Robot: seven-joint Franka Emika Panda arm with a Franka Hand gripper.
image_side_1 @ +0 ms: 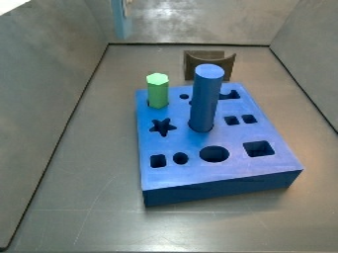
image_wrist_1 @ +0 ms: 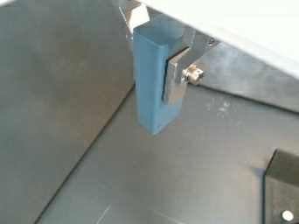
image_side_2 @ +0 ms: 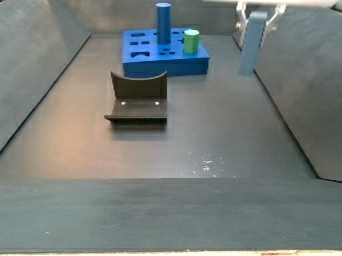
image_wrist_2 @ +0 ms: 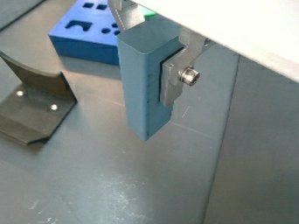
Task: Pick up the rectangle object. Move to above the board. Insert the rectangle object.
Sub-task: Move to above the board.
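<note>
Wrist views both show the gripper (image_wrist_2: pixel 163 74) clamped on the rectangle object (image_wrist_2: pixel 149 83) — a silver finger (image_wrist_1: pixel 176 77) with its screw lies flat against one face, and the bar hangs straight down from the jaws with its lower end clear of the grey floor. In a side view the gripper (image_side_2: pixel 254 14) sits high near the right wall, with the bar (image_side_2: pixel 250 45) lifted well off the floor beneath it.

The pick-up looks done; the step in hand is judged to be the carry toward the board (image_wrist_2: pixel 93 31). That blue block lies off to one side of the gripper and some way beyond it, not yet underneath. The fixture (image_wrist_2: pixel 33 107) stands on the floor nearer the gripper, between it and the camera in a side view (image_side_2: pixel 136 100).

The next move calls for travelling sideways until the bar hangs over a matching rectangular hole, keeping height to clear the dark-blue cylinder (image_side_2: pixel 162 25) and green peg (image_side_2: pixel 191 41) standing in the board (image_side_2: pixel 167 55). A side view shows the board's top (image_side_1: pixel 218 158) with star, round and square holes, plus a dark grey arch piece (image_side_1: pixel 207 61) behind.

The bar itself is slim, matte, light blue — plain faces, crisp edges, square end.
</note>
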